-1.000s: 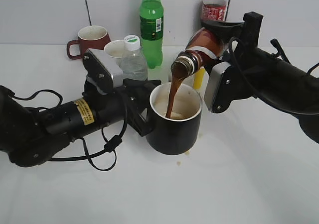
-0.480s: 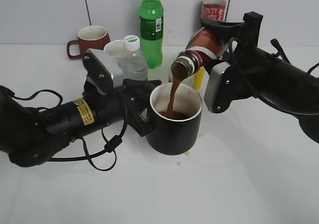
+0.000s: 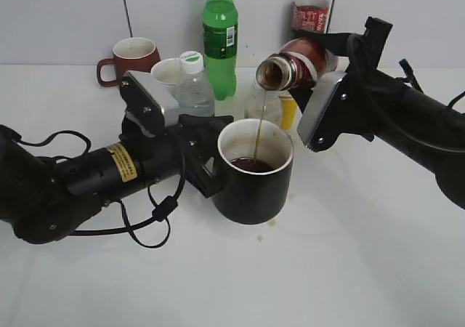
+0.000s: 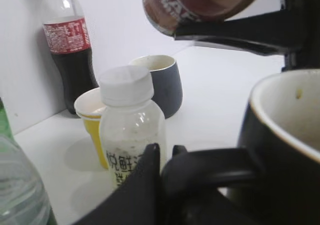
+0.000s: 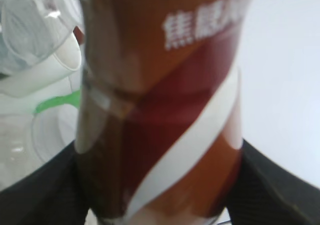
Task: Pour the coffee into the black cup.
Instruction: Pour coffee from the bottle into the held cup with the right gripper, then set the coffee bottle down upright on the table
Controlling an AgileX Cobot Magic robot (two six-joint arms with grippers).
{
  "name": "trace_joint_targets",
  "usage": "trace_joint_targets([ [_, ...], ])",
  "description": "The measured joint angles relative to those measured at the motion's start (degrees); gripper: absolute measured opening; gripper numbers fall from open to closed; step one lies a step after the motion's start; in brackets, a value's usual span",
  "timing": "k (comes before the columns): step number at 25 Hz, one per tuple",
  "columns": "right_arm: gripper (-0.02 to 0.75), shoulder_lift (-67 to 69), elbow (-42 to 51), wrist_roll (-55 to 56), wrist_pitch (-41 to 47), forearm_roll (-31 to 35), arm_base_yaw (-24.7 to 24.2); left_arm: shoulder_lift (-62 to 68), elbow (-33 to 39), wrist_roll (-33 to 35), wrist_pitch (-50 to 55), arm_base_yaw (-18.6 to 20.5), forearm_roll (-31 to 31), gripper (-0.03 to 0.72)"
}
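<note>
— Where did things stand nearest the front edge of the surface [image 3: 341, 269]?

— The black cup [image 3: 254, 185] sat near the middle, a little toward the front, with a few brown drops on the surface just in front of it. The left hand [image 3: 211, 156] was pressed together on its handle, steadying it.

— And the pour?

— Farther back, the right hand [image 3: 330, 51] pinched the coffee [image 3: 294, 62] bottle, tilted with its neck above the cup. A thin stream fell inside the rim, and dark liquid lay low in the cup.

— How to do it well?

— I'd judge: keep the neck over the cup's centre, tip gradually, hold the cup still — the drops suggest splashing.

— Behind?

— Toward the back edge stood a green bottle [image 3: 220, 36], a cola bottle [image 3: 311, 7] and a dark red mug [image 3: 131, 58].
</note>
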Motion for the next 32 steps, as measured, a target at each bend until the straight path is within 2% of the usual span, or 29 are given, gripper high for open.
trace_joint_targets([
  [4, 0.51, -0.01, 0.0, 12.6, 0.66, 0.54, 0.0, -0.22, 0.0, 0.0, 0.25, 0.0, -0.37, 0.041],
  [10, 0.51, -0.06, 2.72, 31.22, 0.27, 6.47, 0.0, -5.1, 2.62, 1.46, 0.71, 0.0, -2.89, 0.041],
  [15, 0.51, -0.11, 7.56, 51.3, -0.46, 12.83, 0.0, -9.29, 7.28, 6.55, 0.31, 0.0, -11.14, 0.041],
  [19, 0.51, -0.11, 10.62, 56.98, -0.39, 21.1, 0.0, -9.83, 9.15, 7.0, 0.2, 1.39, -19.49, 0.041],
  [22, 0.51, 0.49, 10.95, 57.37, -0.25, 24.48, 0.0, -9.83, 9.76, 7.13, 0.27, 4.57, -24.19, 0.041],
  [32, 0.51, 12.68, 10.23, 57.02, -0.46, 25.63, 0.0, -6.96, 9.76, 7.17, -0.22, 19.01, -25.91, 0.041],
])
